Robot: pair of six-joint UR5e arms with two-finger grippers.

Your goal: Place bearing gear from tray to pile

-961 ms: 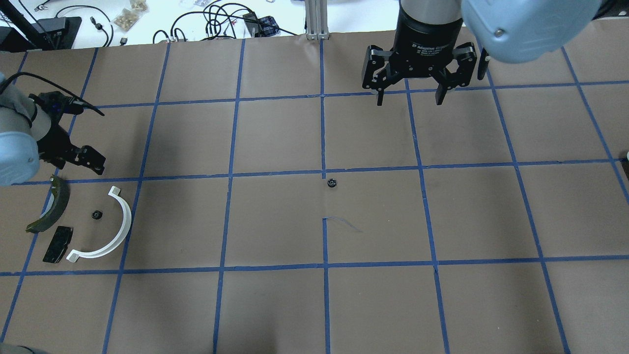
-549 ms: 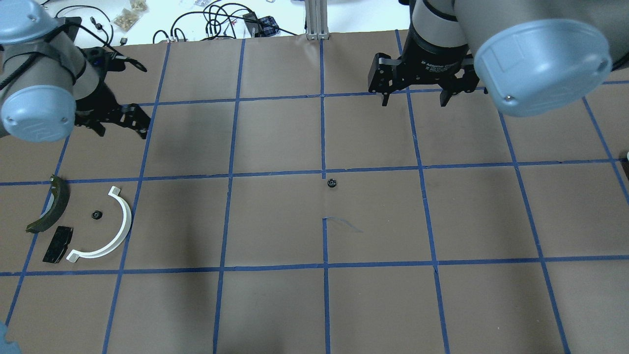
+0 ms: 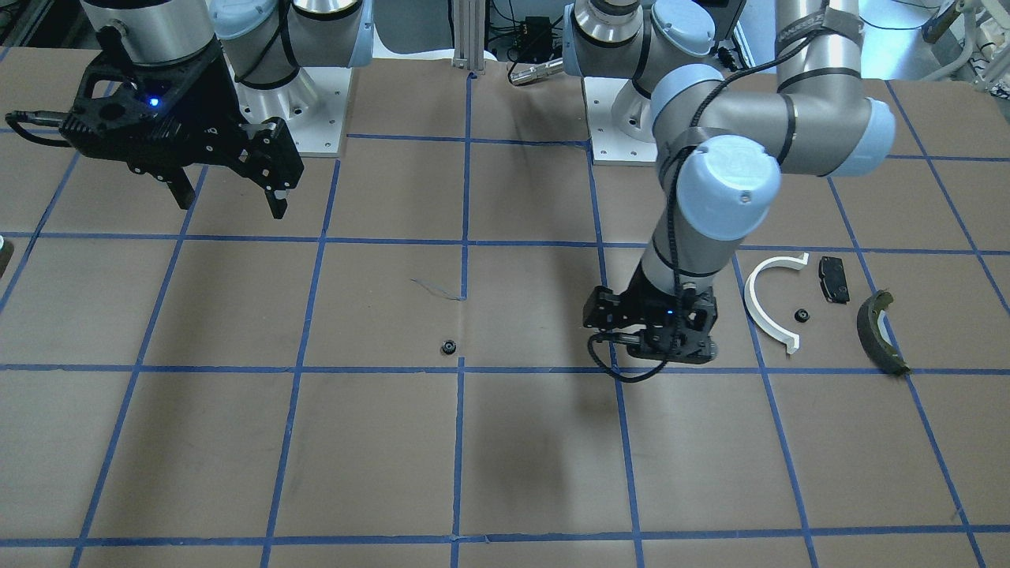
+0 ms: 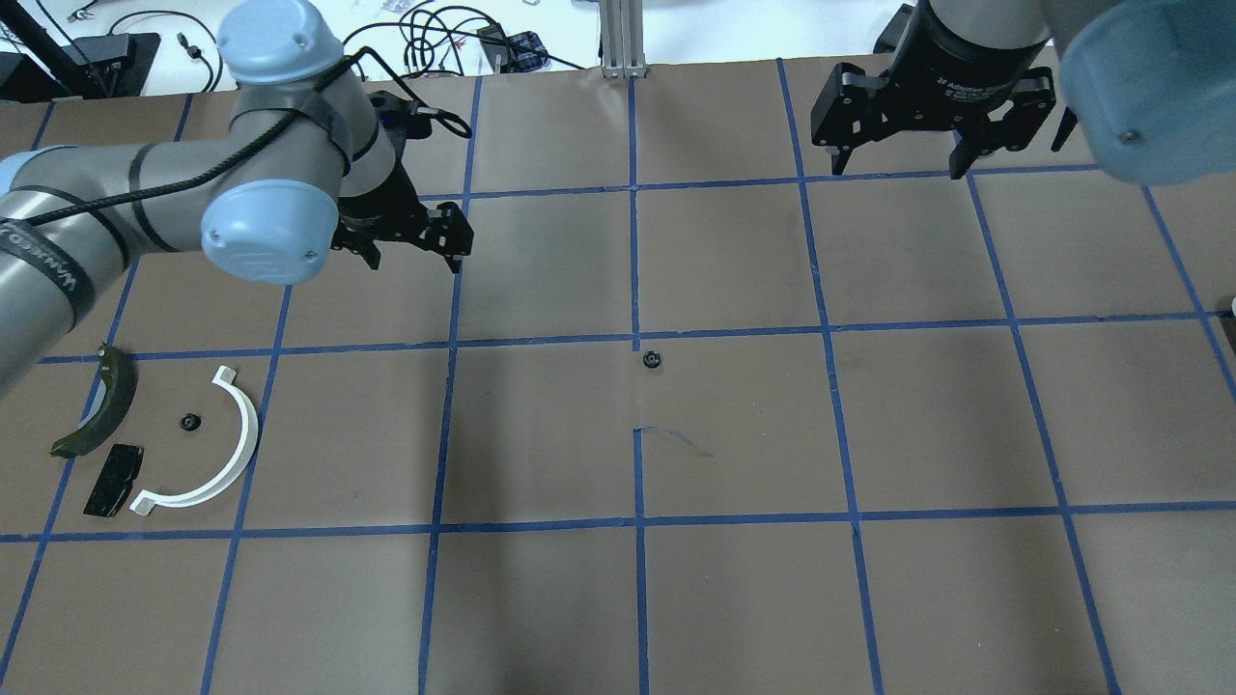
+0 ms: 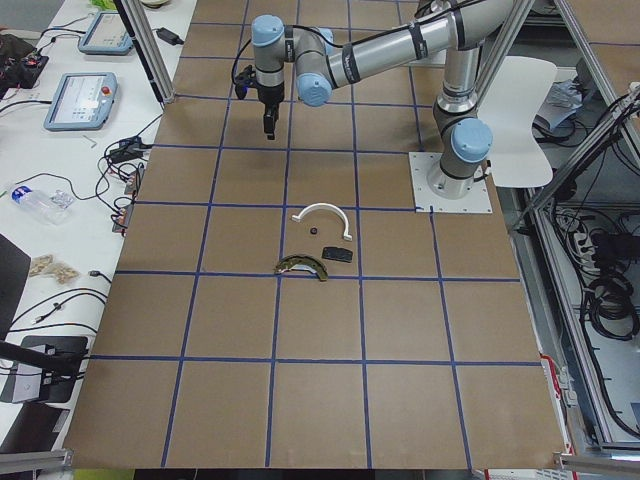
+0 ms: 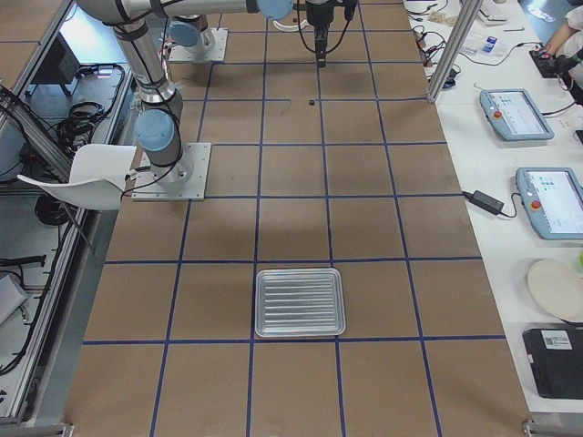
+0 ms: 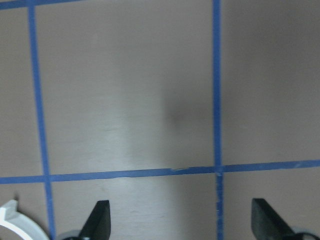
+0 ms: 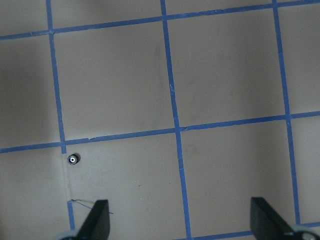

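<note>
One small black bearing gear (image 4: 654, 361) lies alone near the table's middle; it also shows in the front view (image 3: 449, 347) and the right wrist view (image 8: 73, 159). A second gear (image 4: 189, 421) lies in the pile, between the white half-ring (image 4: 249, 439), the black pad (image 4: 114, 479) and the olive brake shoe (image 4: 101, 405). My left gripper (image 4: 410, 249) is open and empty, beyond and to the right of the pile. My right gripper (image 4: 898, 166) is open and empty, high over the far right. The silver tray (image 6: 301, 302) shows whole only in the exterior right view.
Brown paper with a blue tape grid covers the table. Cables and small items lie on the white bench past the far edge (image 4: 386, 39). The pile also shows in the front view, with its half-ring (image 3: 751, 296) right of my left arm.
My left arm has swung away from the pile, first toward the far edge and then right toward the table's middle. My right gripper has moved right. Both stay open. The gears have not moved.
</note>
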